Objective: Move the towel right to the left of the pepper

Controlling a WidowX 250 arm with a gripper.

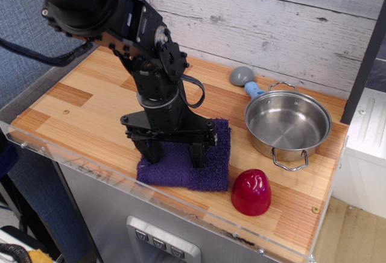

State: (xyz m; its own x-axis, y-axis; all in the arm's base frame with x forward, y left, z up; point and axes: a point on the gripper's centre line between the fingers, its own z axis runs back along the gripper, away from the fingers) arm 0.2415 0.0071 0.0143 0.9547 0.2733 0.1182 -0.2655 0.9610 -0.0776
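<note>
My gripper [170, 152] stands w/ fingers spread, tips pressed into the towel [208, 169] under them. Towel's edge sits just beside the pepper [251, 192], off to my right. Placing step abt done, I judge; next: lift straight up, w/o snagging cloth.

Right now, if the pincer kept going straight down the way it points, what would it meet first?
The towel. The pincer points down with its fingers spread, and both tips appear to rest on the purple cloth, so the towel comes directly beneath it. Actual contact is hard to confirm from this angle.
</note>
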